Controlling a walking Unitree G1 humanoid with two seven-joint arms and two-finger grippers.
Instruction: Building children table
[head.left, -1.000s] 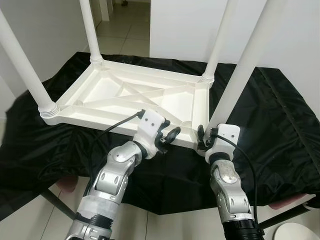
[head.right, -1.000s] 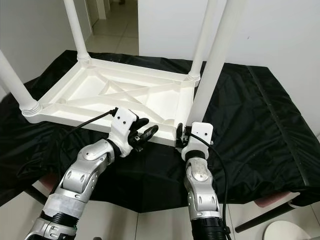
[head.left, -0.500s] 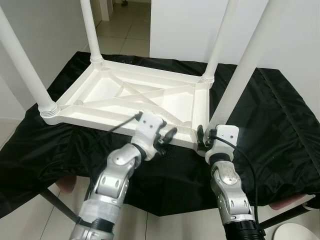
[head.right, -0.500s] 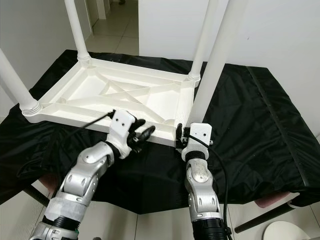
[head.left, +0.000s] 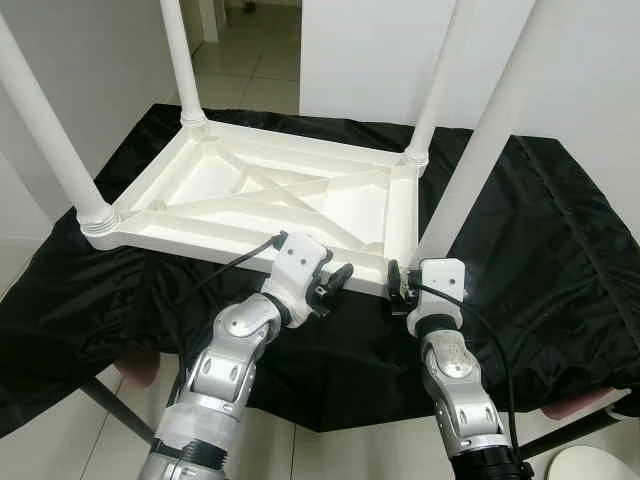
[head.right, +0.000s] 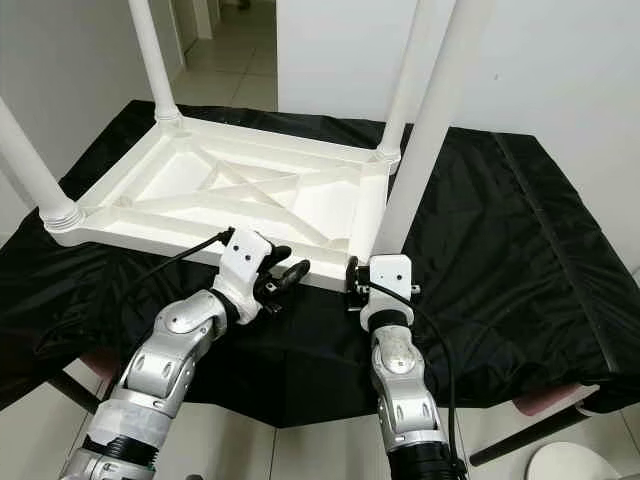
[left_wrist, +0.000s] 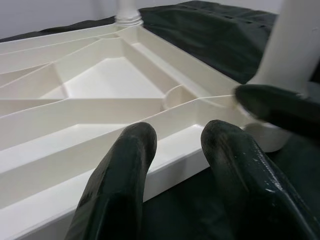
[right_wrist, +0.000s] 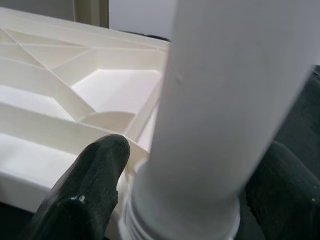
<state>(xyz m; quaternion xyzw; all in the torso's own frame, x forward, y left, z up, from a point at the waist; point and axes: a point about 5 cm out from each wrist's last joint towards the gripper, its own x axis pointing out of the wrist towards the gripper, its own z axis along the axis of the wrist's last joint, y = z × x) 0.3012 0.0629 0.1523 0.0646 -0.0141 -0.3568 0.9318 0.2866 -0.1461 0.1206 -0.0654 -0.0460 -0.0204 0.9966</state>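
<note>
While upturned white plastic children's table (head.left: 270, 195) lies on black cloth (head.left: 560, 240): right pincer (right_wrist: 170, 200) open around near white cylindrical leg (head.left: 480, 150); left pincer (left_wrist: 175, 150) released at rim.

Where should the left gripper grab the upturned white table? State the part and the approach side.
Grip the near long rim of the white table, coming from the robot's side. It is a thin upright wall, so one finger likely fits inside and one outside. The left gripper hovers there, fingers open.
</note>
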